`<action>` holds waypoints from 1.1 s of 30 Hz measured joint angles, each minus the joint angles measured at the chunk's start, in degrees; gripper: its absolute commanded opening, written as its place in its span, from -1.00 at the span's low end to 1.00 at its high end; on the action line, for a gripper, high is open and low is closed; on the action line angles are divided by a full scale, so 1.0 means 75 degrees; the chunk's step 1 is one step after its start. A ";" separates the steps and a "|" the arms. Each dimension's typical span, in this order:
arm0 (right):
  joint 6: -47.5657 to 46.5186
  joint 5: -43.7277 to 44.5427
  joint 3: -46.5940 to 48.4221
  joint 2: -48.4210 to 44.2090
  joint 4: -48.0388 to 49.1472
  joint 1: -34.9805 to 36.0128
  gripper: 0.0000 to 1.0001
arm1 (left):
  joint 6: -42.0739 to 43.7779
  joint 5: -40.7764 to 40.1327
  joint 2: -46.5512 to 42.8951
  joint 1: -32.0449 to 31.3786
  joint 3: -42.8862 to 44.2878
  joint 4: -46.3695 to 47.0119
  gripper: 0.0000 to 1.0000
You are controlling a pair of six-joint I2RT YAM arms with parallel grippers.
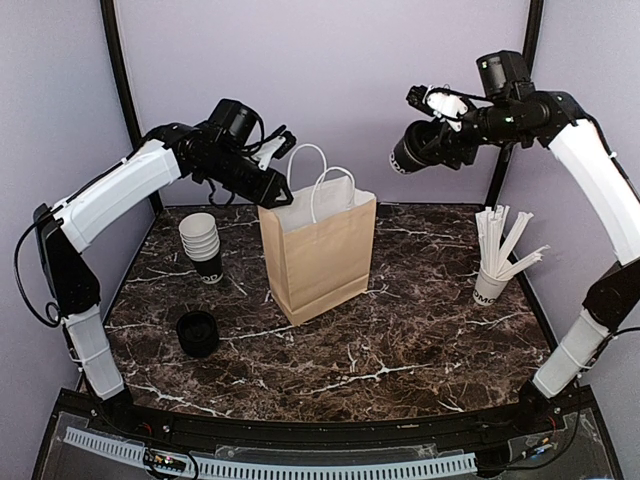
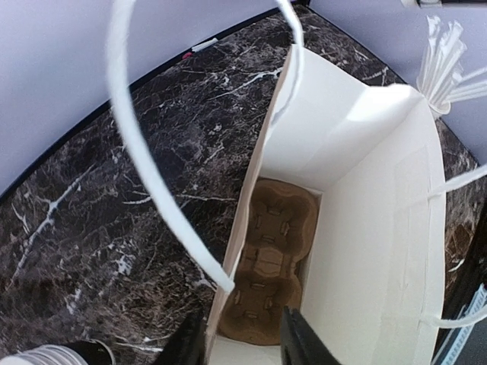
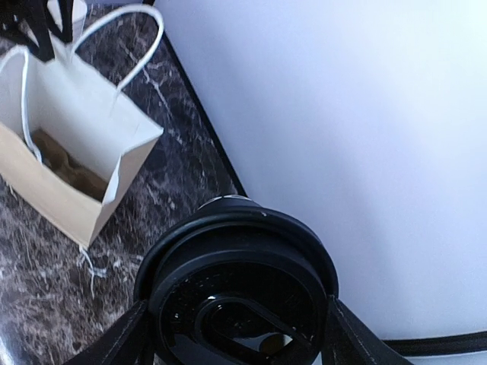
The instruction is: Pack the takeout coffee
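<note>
Cup stack (image 1: 203,245), stirrer cup (image 1: 491,288), perhaps lid (image 1: 197,333).

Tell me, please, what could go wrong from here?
The takeout coffee hangs tilted in the right gripper, so its lid might leak or pop. The white handles arch over the mouth of the brown bag and could snag the cup. The left gripper at the rim might tip the bag.
</note>
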 measured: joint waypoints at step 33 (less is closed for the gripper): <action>-0.0717 -0.2052 -0.0140 0.0221 -0.1542 0.1772 -0.22 | 0.2002 0.1230 0.0017 -0.1116 0.0160 0.0297 -1.00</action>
